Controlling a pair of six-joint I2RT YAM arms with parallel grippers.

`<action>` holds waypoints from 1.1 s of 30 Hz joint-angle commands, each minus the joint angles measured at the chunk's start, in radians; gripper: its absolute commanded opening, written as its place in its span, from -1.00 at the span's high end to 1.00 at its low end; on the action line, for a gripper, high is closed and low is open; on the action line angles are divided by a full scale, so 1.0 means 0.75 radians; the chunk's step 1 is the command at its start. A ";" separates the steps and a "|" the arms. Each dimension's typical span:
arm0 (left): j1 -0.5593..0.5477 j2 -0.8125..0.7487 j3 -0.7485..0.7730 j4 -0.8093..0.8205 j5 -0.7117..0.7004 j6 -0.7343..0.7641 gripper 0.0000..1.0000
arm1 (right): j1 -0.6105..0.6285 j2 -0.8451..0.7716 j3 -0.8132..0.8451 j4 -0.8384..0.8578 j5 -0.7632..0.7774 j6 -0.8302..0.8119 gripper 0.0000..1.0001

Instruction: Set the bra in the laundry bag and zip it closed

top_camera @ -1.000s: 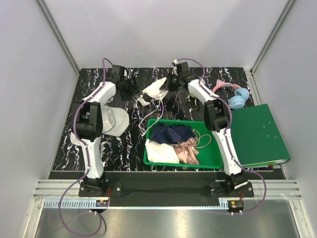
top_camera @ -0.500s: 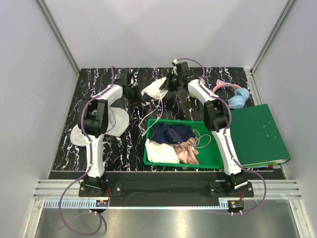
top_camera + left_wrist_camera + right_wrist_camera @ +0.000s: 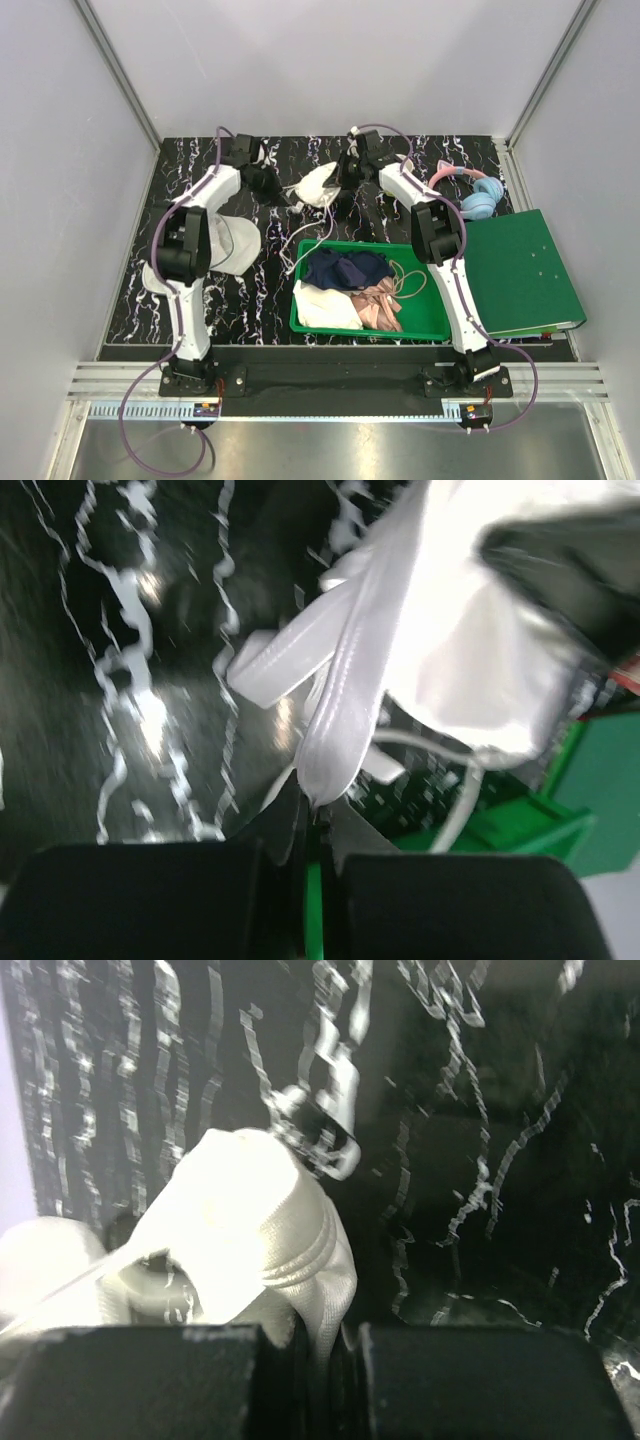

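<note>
The cream-white bra (image 3: 318,185) hangs above the far middle of the table, stretched between both grippers. My left gripper (image 3: 284,195) is shut on its left edge; in the left wrist view the jaws (image 3: 316,808) pinch a folded satin band of the bra (image 3: 430,650). From the other side my right gripper (image 3: 338,190) is shut on the bra, with fabric (image 3: 250,1230) bunched between its jaws (image 3: 325,1335). A thin strap dangles toward the bin. The white mesh laundry bag (image 3: 232,245) lies open at the left, partly hidden behind my left arm.
A green bin (image 3: 432,322) with dark blue, cream and pink-beige garments sits at the front centre, also seen in the left wrist view (image 3: 590,770). A green binder (image 3: 520,270) lies at the right. Pink and blue headphones (image 3: 478,198) rest at the back right.
My left gripper has reached the bra's left edge and closed on it. The right gripper has kept its hold; the bra has shifted slightly to the right.
</note>
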 commanded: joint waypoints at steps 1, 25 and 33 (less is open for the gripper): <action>0.004 -0.248 -0.044 -0.010 0.128 -0.045 1.00 | 0.007 -0.101 -0.060 0.018 -0.007 -0.047 1.00; -0.041 0.175 0.203 0.321 0.116 -0.522 1.00 | 0.061 -0.191 -0.295 0.090 -0.077 0.096 0.73; -0.051 0.251 0.256 0.336 0.097 -0.524 0.97 | 0.038 -0.249 -0.302 0.002 -0.032 0.121 0.17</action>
